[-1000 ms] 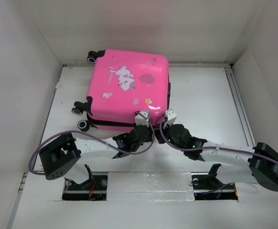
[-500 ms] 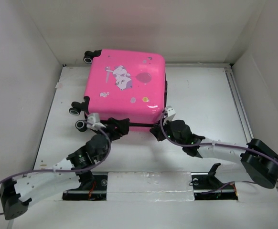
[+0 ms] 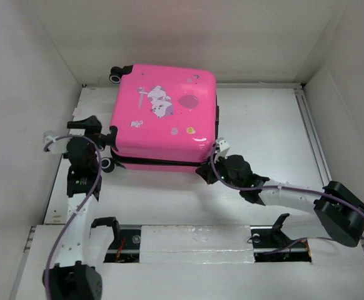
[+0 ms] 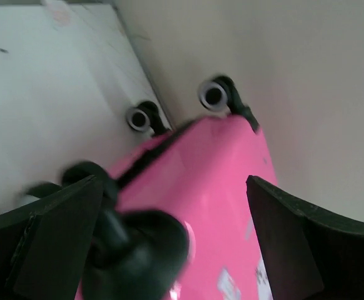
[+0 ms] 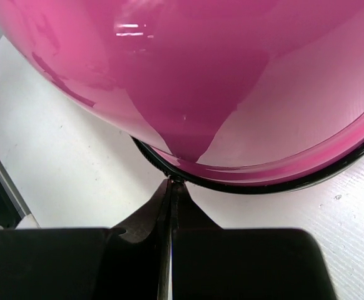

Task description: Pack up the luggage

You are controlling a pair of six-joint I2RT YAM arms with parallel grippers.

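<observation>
The luggage (image 3: 163,115) lies closed and flat at the back middle of the table, hot pink with a cartoon print, its black wheels (image 3: 107,164) to the left. My left gripper (image 3: 75,132) is open beside those wheels. In its wrist view a blurred wheel (image 4: 138,250) and the pink shell (image 4: 219,181) sit between its fingers (image 4: 313,250), touching neither. My right gripper (image 3: 210,169) is at the luggage's near edge. In the right wrist view it (image 5: 172,182) is shut, its tips pinching a small zipper pull (image 5: 178,180) on the black zipper trim (image 5: 263,187).
White walls close in the table on the left (image 3: 25,94), back and right. A metal rail (image 3: 313,137) runs along the right side. The arm bases (image 3: 116,237) and a white strip sit at the near edge. The left gripper is close to the left wall.
My left gripper has opened and swung from the luggage's near edge round to its left side by the wheels. The luggage shifted slightly left and back. The right gripper stayed shut at the zipper.
</observation>
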